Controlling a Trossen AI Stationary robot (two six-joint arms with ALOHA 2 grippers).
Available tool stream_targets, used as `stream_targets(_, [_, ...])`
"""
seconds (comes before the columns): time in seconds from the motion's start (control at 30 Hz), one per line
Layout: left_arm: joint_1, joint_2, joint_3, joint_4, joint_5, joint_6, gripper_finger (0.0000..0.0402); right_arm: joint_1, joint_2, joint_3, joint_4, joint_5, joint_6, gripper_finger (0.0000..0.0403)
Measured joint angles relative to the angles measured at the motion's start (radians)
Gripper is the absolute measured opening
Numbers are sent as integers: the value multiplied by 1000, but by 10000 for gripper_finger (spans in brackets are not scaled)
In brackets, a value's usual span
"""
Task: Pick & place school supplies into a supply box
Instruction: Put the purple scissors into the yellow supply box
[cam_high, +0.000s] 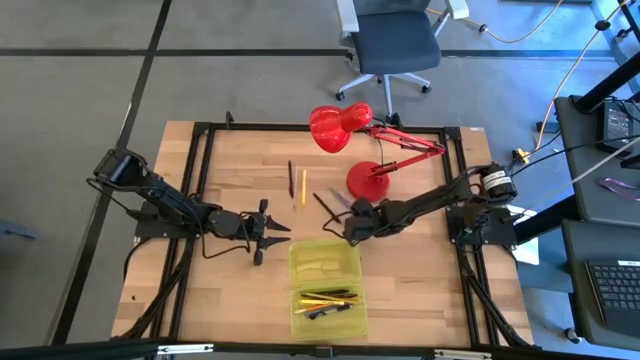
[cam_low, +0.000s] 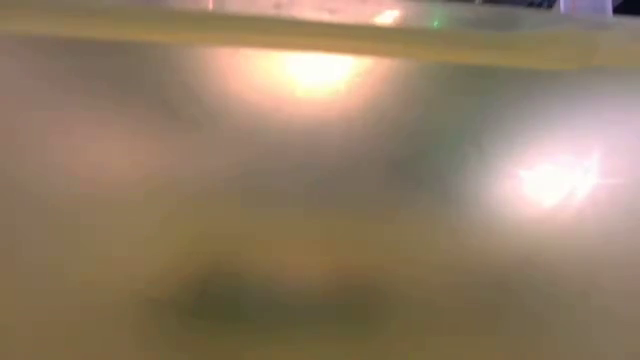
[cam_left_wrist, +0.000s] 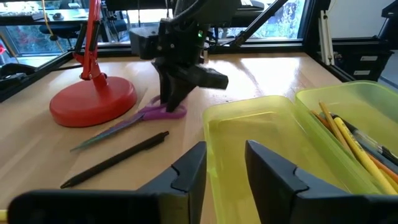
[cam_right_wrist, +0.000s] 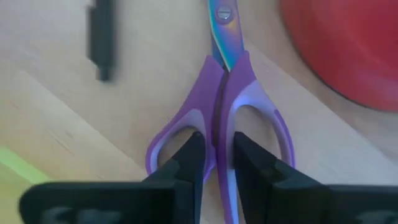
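Observation:
The purple-handled scissors (cam_right_wrist: 227, 74) lie flat on the table beside the red lamp's base, also seen in the left wrist view (cam_left_wrist: 143, 117). My right gripper (cam_right_wrist: 217, 165) is down on their handles (cam_high: 350, 228). The yellow-green supply box (cam_high: 292, 262) lies open at the near edge. Its near half holds several pens and pencils (cam_high: 325, 300); its far half looks bare. My left gripper (cam_high: 280, 237) hovers open just left of the box's far corner (cam_left_wrist: 224, 168). A black pen (cam_left_wrist: 118, 160) lies beside the scissors. The low view shows only the box's wall (cam_low: 320, 200). My right gripper pinches the scissors' two inner handle bars (cam_right_wrist: 217, 124) between its fingers. One fingertip (cam_right_wrist: 193, 155) stands in each finger loop. The fingers point down from above, slanting from the table's right. The scissors lie flat on the table, blades pointing away from the gripper.
The red desk lamp's base (cam_high: 368, 180) stands right behind the scissors, its arm and shade (cam_high: 338, 125) reaching over the far side. A dark pencil (cam_high: 291, 178) and a yellow one (cam_high: 303, 185) lie far-left of the box. Black frame rails run along the table's edges.

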Motion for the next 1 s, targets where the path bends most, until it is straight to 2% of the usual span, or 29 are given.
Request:
stream_targets(0.1, [0,0,0,0,0,0,107,16,-47,-1,0,8,-38,70])
stream_targets(0.27, [0,0,0,-1,0,0,105,82,-116,30,25,9,-215,70])
stream_targets(0.37, [0,0,0,0,0,0,102,143,-128,114,44,-11,-346,70])
stream_targets(0.47, [0,0,0,-4,2,0,104,223,-106,202,59,-85,-483,70])
stream_targets(0.57, [0,0,0,-7,5,0,107,310,-71,273,58,-119,-539,70])
stream_targets(0.8, [-20,-58,-1,-61,56,0,101,456,27,339,63,-117,-423,70])
stream_targets(1.0, [-17,-159,-3,-115,4,0,94,507,98,341,155,-163,-308,76])
